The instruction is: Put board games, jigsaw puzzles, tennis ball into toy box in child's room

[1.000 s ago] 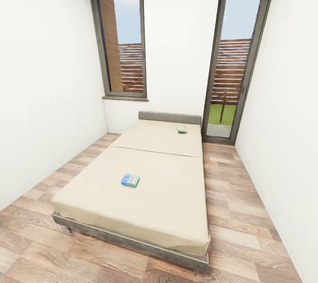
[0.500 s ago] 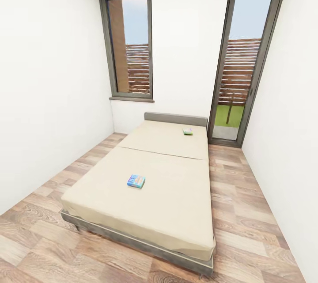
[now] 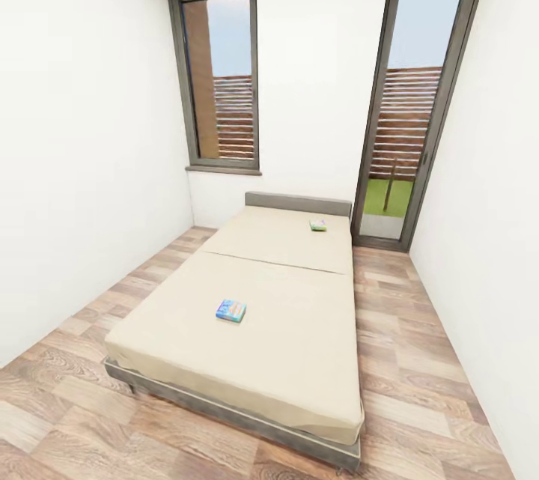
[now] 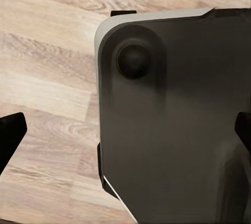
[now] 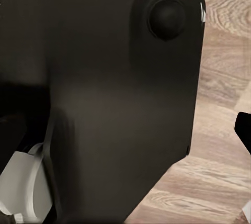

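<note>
Now two board games (image 3: 231,311) lie on the bed (image 3: 299,360), both end effectors spread open

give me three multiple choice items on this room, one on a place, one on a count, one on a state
1. Where does the blue game box lie?
A. on the floor
B. on the bed's near half
C. on the windowsill

2. How many game boxes lie on the bed?
A. two
B. three
C. none

3. How do the game boxes lie?
A. stacked
B. leaning on the headboard
C. flat and apart

Answers: 1 B, it rests on the sheet nearer the foot. 2 A, the blue one and the white-and-green game box by the headboard. 3 C, each lies flat, one on each half.
</note>
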`<state>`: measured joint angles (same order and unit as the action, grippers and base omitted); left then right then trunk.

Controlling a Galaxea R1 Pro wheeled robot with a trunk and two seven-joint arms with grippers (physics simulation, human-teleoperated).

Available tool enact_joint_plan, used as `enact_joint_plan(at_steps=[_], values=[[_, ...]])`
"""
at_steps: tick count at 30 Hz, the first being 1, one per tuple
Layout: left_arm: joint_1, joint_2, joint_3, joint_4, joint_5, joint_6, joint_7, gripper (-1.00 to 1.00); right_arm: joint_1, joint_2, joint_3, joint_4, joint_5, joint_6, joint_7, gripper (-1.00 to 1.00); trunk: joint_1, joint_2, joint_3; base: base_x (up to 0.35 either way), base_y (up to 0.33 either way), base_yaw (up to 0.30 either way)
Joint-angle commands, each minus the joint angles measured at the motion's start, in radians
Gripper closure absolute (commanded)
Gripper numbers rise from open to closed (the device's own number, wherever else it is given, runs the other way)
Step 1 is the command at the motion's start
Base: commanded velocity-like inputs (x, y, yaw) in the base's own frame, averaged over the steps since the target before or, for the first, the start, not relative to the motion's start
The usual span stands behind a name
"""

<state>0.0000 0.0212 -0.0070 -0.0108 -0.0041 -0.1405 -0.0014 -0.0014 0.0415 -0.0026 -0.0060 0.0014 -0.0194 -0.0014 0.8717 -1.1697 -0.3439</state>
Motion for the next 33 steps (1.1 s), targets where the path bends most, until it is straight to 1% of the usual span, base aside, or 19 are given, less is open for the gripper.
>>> enact_joint_plan(at_steps=[1, 14, 19, 22, 25, 29, 33], values=[[0.000, 0.000, -0.001, -0.001, 0.000, -0.004, 0.000, -1.00, 0.000, 0.000, 0.000, 0.000, 0.000, -0.002, 0.000, -1.00, -0.004, 0.007, 0.002, 0.000, 0.000, 0.000], [0.000, 0.002, -0.001, -0.001, 0.000, -0.008, 0.000, -1.00, 0.000, 0.009, -0.002, 0.000, -0.003, -0.002, 0.000, -1.00, -0.054, 0.098, 0.043, 0.000, 0.000, 0.000], [0.000, 0.002, -0.001, -0.003, 0.000, -0.017, 0.000, -1.00, 0.000, 0.003, -0.002, 0.000, -0.003, -0.003, 0.000, -1.00, -0.073, 0.133, 0.059, 0.000, 0.000, 0.000], [0.000, 0.002, -0.001, -0.003, 0.000, -0.030, 0.000, -1.00, 0.000, 0.004, -0.002, 0.000, -0.002, -0.012, 0.000, -1.00, -0.084, 0.154, 0.068, 0.000, 0.000, 0.000], [0.000, 0.008, -0.001, -0.003, 0.000, -0.040, 0.000, -1.00, 0.000, 0.007, -0.003, 0.000, -0.003, -0.048, 0.000, -1.00, -0.096, 0.175, 0.078, 0.000, 0.000, 0.000], [0.000, 0.014, -0.001, -0.003, 0.000, -0.044, 0.000, -1.00, 0.000, 0.010, -0.003, 0.000, -0.005, -0.140, 0.000, -1.00, -0.111, 0.203, 0.090, 0.000, 0.000, 0.000], [0.000, 0.015, -0.001, -0.003, 0.000, -0.045, 0.000, -1.00, 0.000, 0.014, 0.006, 0.000, 0.006, -0.185, 0.000, -1.00, -0.127, 0.231, 0.103, 0.000, 0.000, 0.005]])
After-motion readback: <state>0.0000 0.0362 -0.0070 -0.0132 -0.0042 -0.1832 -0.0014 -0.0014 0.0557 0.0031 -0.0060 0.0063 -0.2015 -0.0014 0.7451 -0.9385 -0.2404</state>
